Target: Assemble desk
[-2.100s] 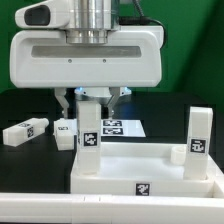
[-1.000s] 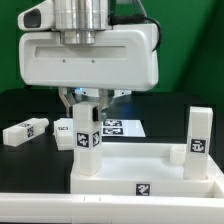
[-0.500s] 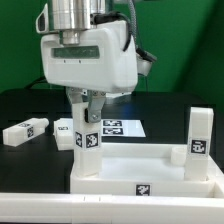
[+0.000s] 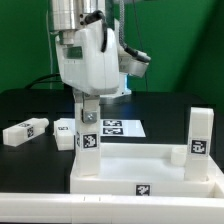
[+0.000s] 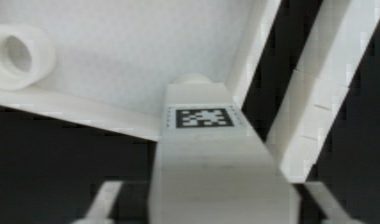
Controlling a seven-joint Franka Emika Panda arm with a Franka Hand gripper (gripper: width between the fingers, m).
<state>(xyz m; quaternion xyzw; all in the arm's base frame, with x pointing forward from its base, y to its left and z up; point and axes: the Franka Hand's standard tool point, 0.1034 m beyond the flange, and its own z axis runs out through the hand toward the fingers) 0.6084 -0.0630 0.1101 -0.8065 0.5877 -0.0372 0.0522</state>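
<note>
White plastic is nearly all I have to read against the black table [image 4: 25,108]. The white rectangular tray-like tabletop [image 4: 150,172] fills the lower right of the exterior view. It is matt, has a raised rim, and the wrist view shows a round socket [image 5: 13,55] in its floor.

The two-finger gripper [image 4: 88,118] reaches down from the upper middle of the exterior view. Its fingers [image 5: 109,200] sit on either side of the upright white block leg [image 4: 88,145]. I judge them clamped on its upper part, though the wrist view shows a thin dark line beside one finger, so I hold that loosely. This leg stands at the tabletop's corner on the exterior view's left. It is square in section and smooth, and carries a black-and-white square tag [image 5: 205,116].

A second upright white leg [image 4: 197,135] stands at the corner on the exterior view's right. At the middle left, a loose white leg [image 4: 25,130] lies flat on the table. A shorter-looking white block [image 4: 65,130] sits just beside the held leg. The marker board [image 4: 122,128] lies behind them.

I take the step in hand to be seating this leg in its corner socket. The next move calls for keeping the leg plumb while opening the fingers, because the tray looks light enough to skid. After that I would move to the loose leg.
</note>
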